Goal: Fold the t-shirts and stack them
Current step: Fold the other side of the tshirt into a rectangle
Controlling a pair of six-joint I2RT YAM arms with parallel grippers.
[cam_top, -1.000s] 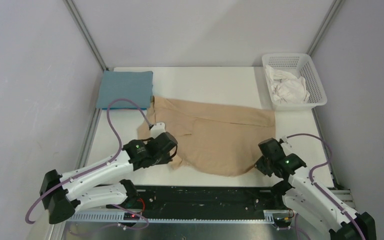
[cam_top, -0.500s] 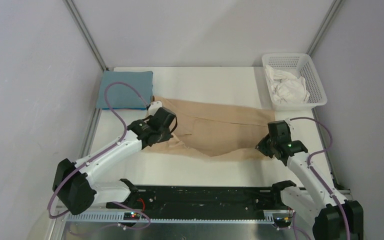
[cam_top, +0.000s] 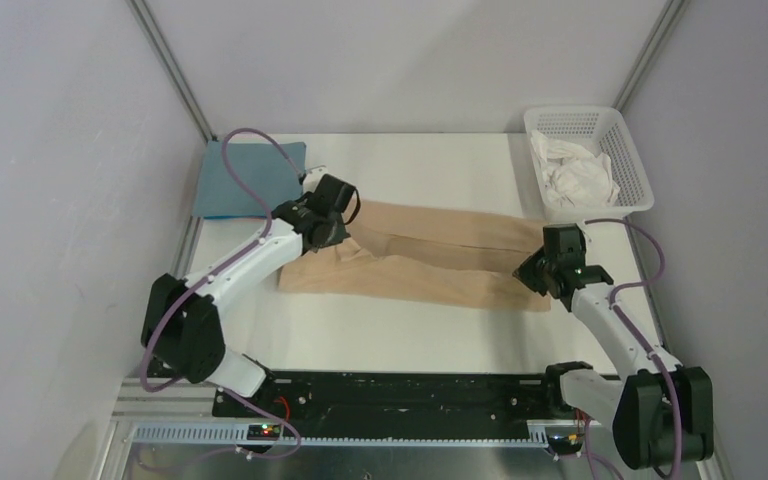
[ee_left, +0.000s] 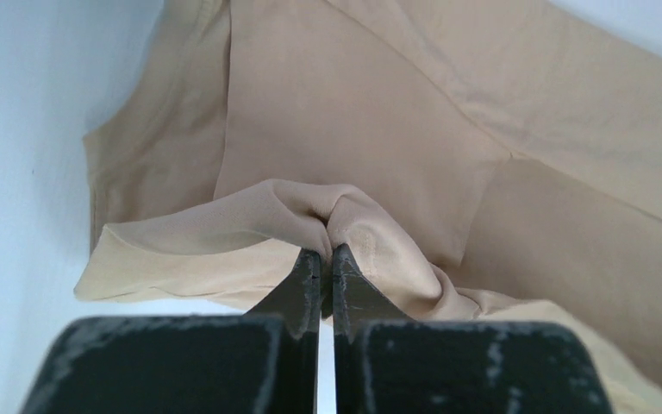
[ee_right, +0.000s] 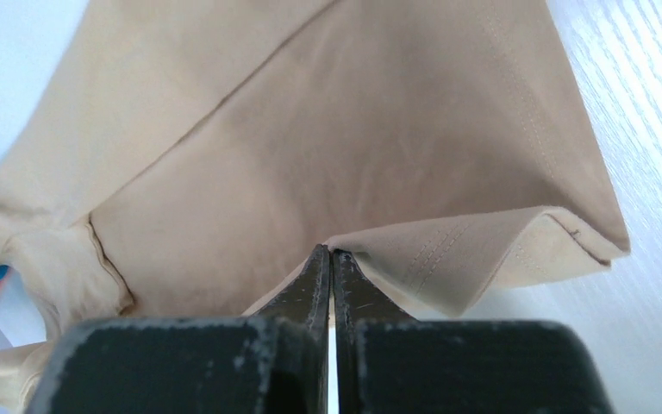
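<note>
Two pinches hold the tan-beige soft cloth t-shirt (cam_top: 430,268), spread across the middle of the white surface (cam_top: 430,165): left claw (ee_left: 327,259) and right claw (ee_right: 330,259) each clamp a raised edge, seemingly to double it over evenly.

Overhead, I'm looking down from behind the arms over the table (cam_top: 410,335). Both wrist cameras peer close past the left gripper (ee_left: 326,263) and right gripper (ee_right: 332,263) at the tan t-shirt (cam_top: 430,265) just ahead, which all views share.
</note>
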